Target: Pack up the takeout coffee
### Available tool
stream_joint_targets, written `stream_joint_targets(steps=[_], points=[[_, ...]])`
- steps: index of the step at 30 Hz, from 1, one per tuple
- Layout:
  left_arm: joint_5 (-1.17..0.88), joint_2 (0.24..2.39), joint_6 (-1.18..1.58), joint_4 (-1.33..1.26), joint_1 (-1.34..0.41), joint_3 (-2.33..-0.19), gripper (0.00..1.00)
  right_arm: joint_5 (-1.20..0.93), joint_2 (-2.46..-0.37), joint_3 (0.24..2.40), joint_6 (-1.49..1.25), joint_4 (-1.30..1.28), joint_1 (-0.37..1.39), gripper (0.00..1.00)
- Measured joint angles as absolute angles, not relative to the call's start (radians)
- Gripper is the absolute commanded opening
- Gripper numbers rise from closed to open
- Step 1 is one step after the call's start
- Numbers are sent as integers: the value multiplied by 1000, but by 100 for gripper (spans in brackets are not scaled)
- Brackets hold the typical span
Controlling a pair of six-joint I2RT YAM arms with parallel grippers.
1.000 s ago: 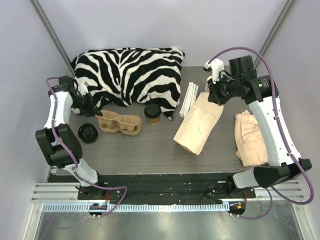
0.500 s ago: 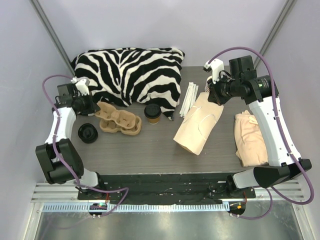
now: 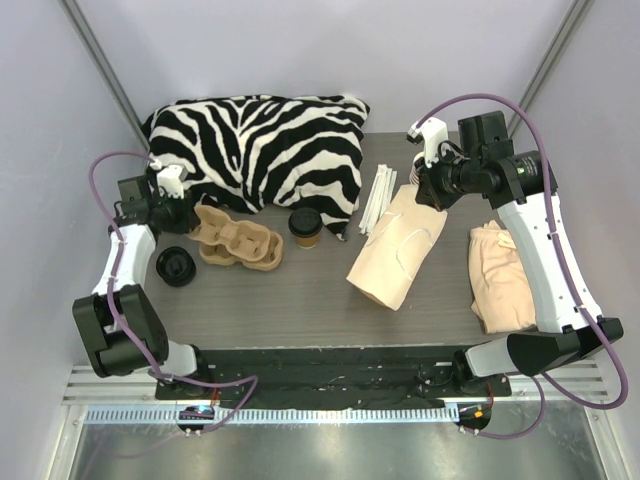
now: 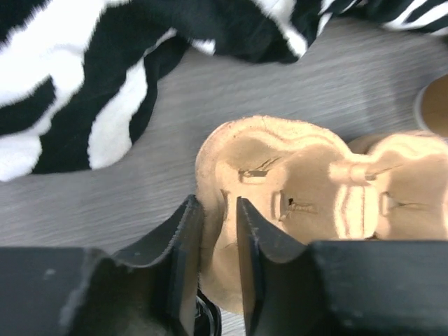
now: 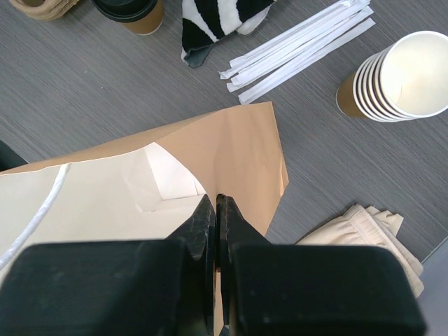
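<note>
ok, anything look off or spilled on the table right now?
Nothing spilled or damaged. The paper bag is held up, right gripper pinched on its edge. A loose black lid sits cupless left of the carrier. The takeout coffee is upright, lidded.

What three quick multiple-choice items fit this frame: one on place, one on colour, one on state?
1. Where does the takeout coffee stand?
A. On the table, between the cup carrier and the paper bag
B. Inside the paper bag
C. In the cup carrier

2. Its lid is:
A. white
B. black
C. red

3. The right pincer is:
A. wide open, holding nothing
B. shut on the takeout coffee
C. shut on the paper bag's edge

Answers:
1. A: the top view shows it on the table, apart from both.
2. B: the lid is black in both views.
3. C: the wrist view shows the fingers pressed together on the bag's edge.
</note>
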State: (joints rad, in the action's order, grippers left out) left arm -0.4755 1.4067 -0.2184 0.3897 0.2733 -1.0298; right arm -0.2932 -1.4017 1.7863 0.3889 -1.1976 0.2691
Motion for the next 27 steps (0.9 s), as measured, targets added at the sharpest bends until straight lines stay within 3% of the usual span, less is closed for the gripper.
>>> stream_joint_targets(steps=[5, 12, 21, 27], points=[[-438, 1485, -229, 445, 273, -1069, 52, -293, -1402, 1786, 389, -1198, 269, 1], [-415, 1523, -243, 552, 273, -1163, 67, -294, -1402, 1786, 389, -1198, 269, 1], [-412, 1618, -273, 726, 292, -1337, 69, -294, -1402, 1786, 390, -1199, 269, 1], [-419, 1716, -271, 828, 315, -1410, 61, -297, -1402, 1786, 391, -1200, 269, 1]])
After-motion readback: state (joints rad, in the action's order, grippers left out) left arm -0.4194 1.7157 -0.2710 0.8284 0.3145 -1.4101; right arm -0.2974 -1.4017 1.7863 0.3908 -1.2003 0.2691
